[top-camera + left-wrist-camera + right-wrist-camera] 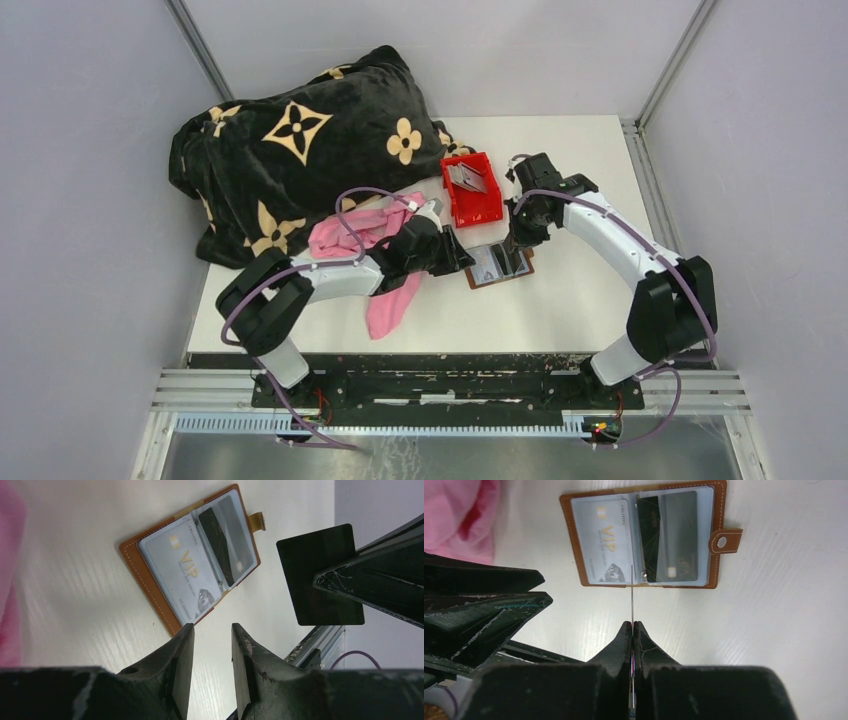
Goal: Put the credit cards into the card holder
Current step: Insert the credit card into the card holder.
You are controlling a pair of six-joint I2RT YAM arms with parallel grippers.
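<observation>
Top view looks down; wrist views share card holder (192,560).

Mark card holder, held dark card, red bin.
card holder (719,510): right wrist view, brown right border.
dark card (320,575): left wrist view, flat face middle.
red bin (478,213): top external view, near wall.
</observation>
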